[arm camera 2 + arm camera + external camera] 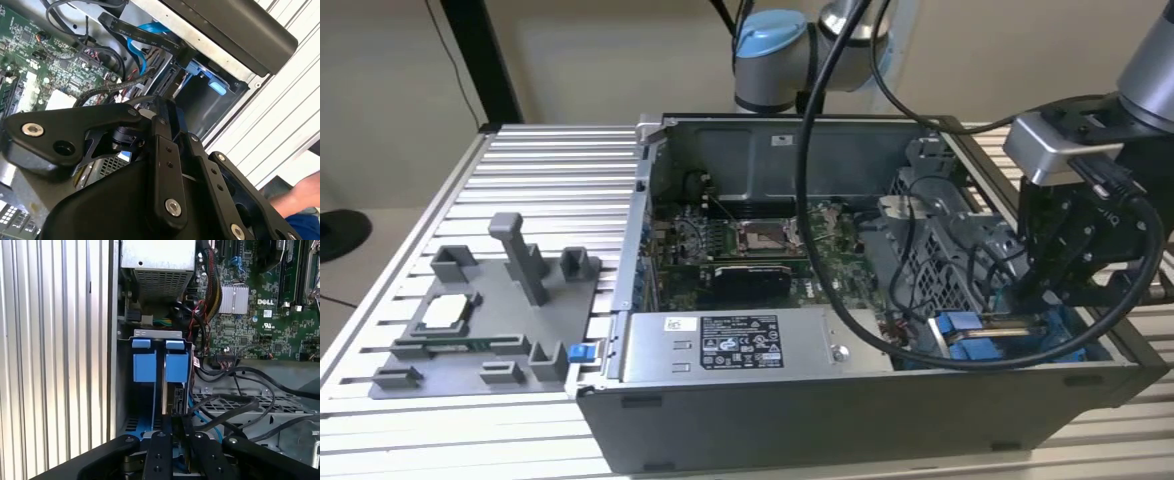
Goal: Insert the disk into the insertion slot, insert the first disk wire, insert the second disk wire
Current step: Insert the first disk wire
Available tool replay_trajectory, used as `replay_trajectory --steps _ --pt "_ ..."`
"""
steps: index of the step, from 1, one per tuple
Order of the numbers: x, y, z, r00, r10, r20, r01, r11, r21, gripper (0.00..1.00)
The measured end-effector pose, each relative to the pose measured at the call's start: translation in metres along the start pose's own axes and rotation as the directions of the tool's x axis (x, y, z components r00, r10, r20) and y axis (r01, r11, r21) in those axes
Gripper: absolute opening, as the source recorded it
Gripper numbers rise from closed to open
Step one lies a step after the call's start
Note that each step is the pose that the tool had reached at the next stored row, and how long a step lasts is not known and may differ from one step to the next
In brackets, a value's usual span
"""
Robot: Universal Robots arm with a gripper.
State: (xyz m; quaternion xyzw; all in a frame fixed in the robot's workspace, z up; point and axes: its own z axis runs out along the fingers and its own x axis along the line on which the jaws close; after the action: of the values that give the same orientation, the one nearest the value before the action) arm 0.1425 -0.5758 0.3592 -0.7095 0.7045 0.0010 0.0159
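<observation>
pincer [178, 425] is down inside the open computer case [854, 420], in the front corner on the exterior view's right. as far as we can make out it's squeezed narrow onto the plug end of a black cable. the disk stands on edge, so in the first wrist view we're looking along its thin silver side. it sits in the insertion slot [142, 365], with the bright blue rails hugging it on both sides and two blue tabs at the far end. how deep it's seated we honestly can't tell.

next to the slot, on the exterior view's left of it, is the grey power-supply box [727, 345], with a bundle of coloured wires [212, 285] coming out beside it. black cables [240, 405] sprawl loose over the perforated metal cage [947, 260] right by the slot. the green motherboard [747, 240] takes up the middle of the case.

the whole case lies on a ribbed aluminium desk [547, 170]. a grey plastic fixture [480, 320] sits right beside the case on the exterior view's left.
</observation>
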Motion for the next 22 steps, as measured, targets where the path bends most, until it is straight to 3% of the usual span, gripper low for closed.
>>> replay_trajectory --steps 6,14,22 --pt "0.0018 -0.0013 0.0014 1.0 0.0 0.0003 0.0 1.0 -0.0021 0.0" --pt "0.002 -0.0133 0.005 1.0 0.0 0.0013 0.0 1.0 -0.0068 0.0" --pt "0.0015 -0.0139 0.0068 1.0 0.0 0.0012 0.0 1.0 -0.0069 0.0"
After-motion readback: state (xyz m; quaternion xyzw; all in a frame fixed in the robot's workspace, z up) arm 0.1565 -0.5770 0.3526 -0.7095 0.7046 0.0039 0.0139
